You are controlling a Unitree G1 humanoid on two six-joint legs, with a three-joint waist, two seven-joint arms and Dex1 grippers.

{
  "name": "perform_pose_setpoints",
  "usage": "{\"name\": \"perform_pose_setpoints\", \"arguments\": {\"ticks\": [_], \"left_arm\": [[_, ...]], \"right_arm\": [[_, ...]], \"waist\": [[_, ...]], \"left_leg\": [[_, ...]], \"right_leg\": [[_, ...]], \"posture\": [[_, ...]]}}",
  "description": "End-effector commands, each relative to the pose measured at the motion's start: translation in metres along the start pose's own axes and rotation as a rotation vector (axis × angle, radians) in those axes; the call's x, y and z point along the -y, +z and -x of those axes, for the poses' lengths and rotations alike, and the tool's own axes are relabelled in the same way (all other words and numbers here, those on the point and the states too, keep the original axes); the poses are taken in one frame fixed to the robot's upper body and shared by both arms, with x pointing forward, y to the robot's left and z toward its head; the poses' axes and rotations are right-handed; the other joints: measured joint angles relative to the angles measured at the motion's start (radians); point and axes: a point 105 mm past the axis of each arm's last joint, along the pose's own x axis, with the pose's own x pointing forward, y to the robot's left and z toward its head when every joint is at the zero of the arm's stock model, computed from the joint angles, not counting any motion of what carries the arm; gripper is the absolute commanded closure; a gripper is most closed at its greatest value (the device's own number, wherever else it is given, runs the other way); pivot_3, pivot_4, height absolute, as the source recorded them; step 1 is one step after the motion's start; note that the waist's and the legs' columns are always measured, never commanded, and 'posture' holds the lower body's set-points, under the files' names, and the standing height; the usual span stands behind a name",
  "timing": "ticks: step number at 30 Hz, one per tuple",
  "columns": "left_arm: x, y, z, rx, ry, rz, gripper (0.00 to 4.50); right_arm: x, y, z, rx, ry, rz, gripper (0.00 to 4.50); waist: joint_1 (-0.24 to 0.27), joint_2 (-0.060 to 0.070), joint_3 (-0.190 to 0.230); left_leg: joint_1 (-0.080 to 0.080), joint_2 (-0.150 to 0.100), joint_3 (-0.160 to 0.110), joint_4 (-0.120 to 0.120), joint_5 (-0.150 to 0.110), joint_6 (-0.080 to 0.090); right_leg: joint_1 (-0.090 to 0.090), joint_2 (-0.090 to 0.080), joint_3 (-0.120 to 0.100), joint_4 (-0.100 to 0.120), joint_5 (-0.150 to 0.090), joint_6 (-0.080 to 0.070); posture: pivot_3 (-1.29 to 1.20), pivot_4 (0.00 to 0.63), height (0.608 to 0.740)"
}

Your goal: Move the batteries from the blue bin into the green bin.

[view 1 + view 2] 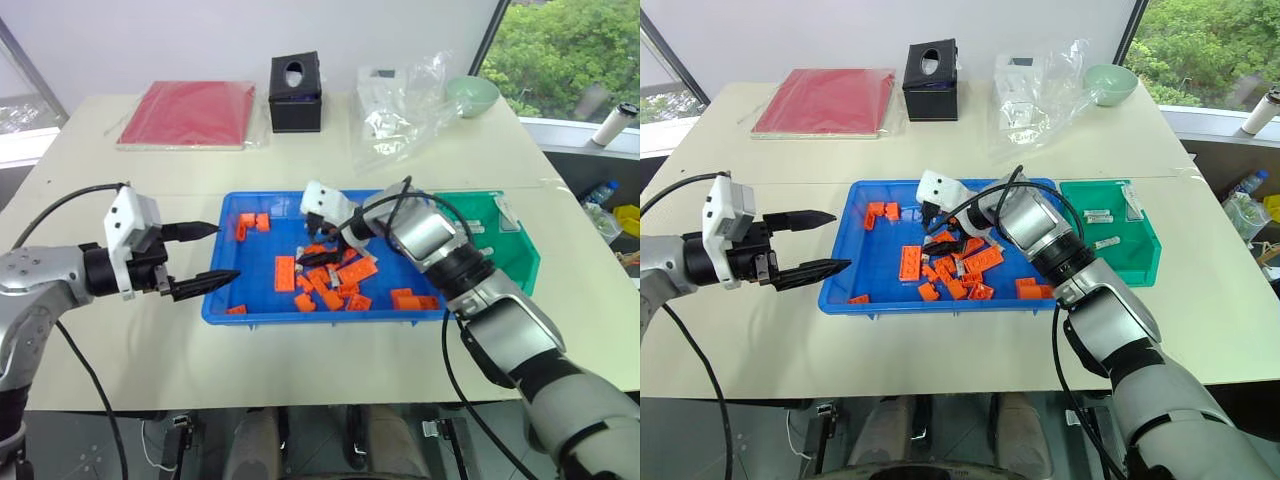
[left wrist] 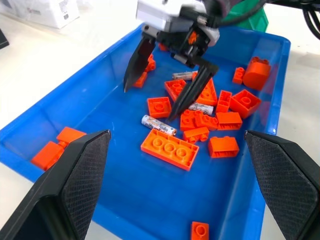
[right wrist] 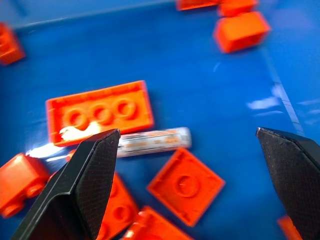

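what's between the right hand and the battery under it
Nothing but air: in the left wrist view the open right hand hangs just above the battery, with bare blue bin floor around it and orange bricks beside.

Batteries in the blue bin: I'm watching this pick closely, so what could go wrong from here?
1. The battery lies against orange bricks, so the open right gripper may pinch a brick too.
2. Closing could roll it away across the blue bin.
3. More batteries sit half buried among bricks, easy to miss.
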Motion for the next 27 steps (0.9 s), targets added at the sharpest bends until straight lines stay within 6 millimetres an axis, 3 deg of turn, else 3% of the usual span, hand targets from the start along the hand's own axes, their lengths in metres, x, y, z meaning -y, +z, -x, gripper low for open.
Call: {"name": "perform_pose_setpoints", "arguments": {"ticks": [1, 13, 18, 19, 23, 27], "left_arm": [[0.002, 0.01, 0.003, 0.026, 0.004, -0.037, 0.0], [0.006, 0.015, -0.007, 0.034, -0.051, -0.058, 0.0], [0.008, 0.019, -0.01, 0.041, -0.082, -0.066, 0.0], [0.009, 0.019, -0.011, 0.042, -0.091, -0.068, 0.0], [0.012, 0.02, -0.017, 0.045, -0.136, -0.07, 0.0], [0.013, 0.024, -0.026, 0.063, -0.172, -0.075, 0.0]], "right_arm": [[-0.011, 0.01, -0.005, 0.021, 0.041, 0.06, 0.02], [-0.022, -0.024, -0.025, -0.062, 0.054, 0.096, 0.02], [-0.024, -0.023, -0.023, -0.04, 0.067, 0.084, 2.23], [-0.024, -0.02, -0.021, -0.026, 0.067, 0.079, 2.26], [-0.02, 0.014, 0.003, 0.123, 0.059, -0.006, 2.26], [0.017, 0.04, 0.064, 0.258, -0.142, -0.126, 2.26]], "waist": [[0.001, 0.0, 0.0], [0.002, 0.0, 0.0], [-0.001, -0.001, 0.0], [0.001, -0.001, 0.0], [0.003, 0.0, 0.0], [0.005, 0.0, 0.0]], "left_leg": [[0.0, 0.0, 0.0, 0.0, 0.0, 0.0], [0.001, 0.0, 0.0, 0.0, 0.0, 0.0], [0.001, 0.0, 0.0, 0.0, 0.0, 0.0], [0.001, 0.0, 0.0, 0.0, 0.0, 0.0], [0.001, 0.0, 0.0, 0.0, 0.0, 0.0], [0.0, 0.0, 0.0, 0.0, 0.0, 0.0]], "right_leg": [[0.0, 0.0, 0.0, 0.0, 0.0, 0.0], [0.001, 0.0, 0.0, 0.0, 0.0, 0.0], [0.001, 0.0, 0.0, 0.0, 0.0, 0.0], [0.001, 0.0, 0.0, 0.0, 0.0, 0.0], [0.001, 0.0, 0.0, 0.0, 0.0, 0.0], [0.001, 0.0, 0.0, 0.0, 0.0, 0.0]], "posture": [[0.0, 0.15, 0.736], [0.0, 0.15, 0.736], [0.0, 0.15, 0.736], [0.0, 0.15, 0.736], [0.0, 0.15, 0.736], [0.0, 0.15, 0.736]]}}
